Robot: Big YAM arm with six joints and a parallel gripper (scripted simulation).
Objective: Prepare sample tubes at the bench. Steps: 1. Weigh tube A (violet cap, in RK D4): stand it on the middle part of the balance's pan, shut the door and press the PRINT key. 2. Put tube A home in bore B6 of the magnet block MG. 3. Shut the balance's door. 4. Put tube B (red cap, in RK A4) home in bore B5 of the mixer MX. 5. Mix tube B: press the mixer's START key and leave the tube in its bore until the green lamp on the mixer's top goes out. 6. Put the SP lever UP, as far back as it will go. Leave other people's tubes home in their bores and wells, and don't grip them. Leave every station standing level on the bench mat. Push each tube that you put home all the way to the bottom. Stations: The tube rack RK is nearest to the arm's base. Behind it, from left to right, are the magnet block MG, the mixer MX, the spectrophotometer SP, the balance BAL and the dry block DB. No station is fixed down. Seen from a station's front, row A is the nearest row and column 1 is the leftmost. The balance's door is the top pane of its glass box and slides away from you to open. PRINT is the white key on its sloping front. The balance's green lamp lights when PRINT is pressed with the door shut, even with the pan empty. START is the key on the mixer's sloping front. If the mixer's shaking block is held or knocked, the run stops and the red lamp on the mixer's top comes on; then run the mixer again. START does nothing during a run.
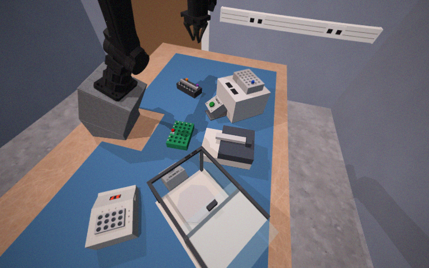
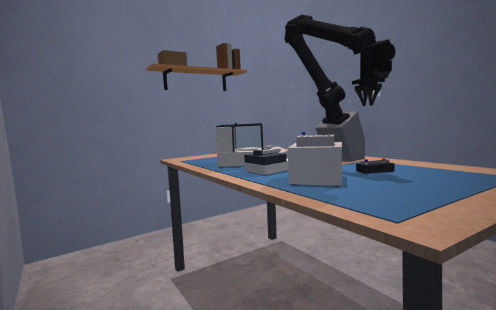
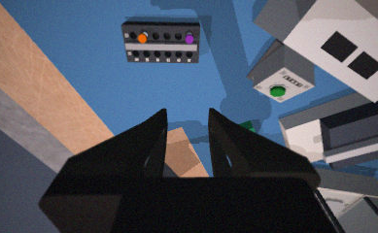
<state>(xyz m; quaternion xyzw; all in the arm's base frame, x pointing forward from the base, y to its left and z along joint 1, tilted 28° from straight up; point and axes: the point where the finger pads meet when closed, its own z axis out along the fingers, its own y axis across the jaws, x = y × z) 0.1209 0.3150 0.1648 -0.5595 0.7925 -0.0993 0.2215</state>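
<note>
gripper (image 1: 195, 40) (image 2: 367, 103) (image 3: 188, 116), in the top view, hangs high off to one side, fingers parted around nothing; the violet-capped tube a (image 1: 196, 85) (image 2: 365, 161) (image 3: 189, 39) sits in the magnet block (image 1: 188, 90) (image 2: 374, 167) (image 3: 162, 47), and the red-capped tube b (image 1: 172, 130) stands in the green rack (image 1: 177, 146) (image 3: 247, 127). tube b is likely light, stiff and a little slick, best taken upright by its cap or just below it, with a modest squeeze. the balance door's dark handle (image 1: 211, 205) wants a low, level push to slide the pane shut, since the unfixed balance (image 1: 150, 183) (image 2: 230, 159) may shift. its sloping front bears small lettering i can't read; the dry block (image 1: 136, 199) shows red digits, also unclear. in the exterior view, the violet cap shows low in the block, with no readable writing or brand. in the wrist view, it fills the end hole of the back row, a good home and best left ungripped; the mixer (image 1: 249, 103) (image 2: 315, 165) (image 3: 312, 44) has printing beside its green key (image 1: 211, 104) (image 3: 278, 90), too blurred to read.
</note>
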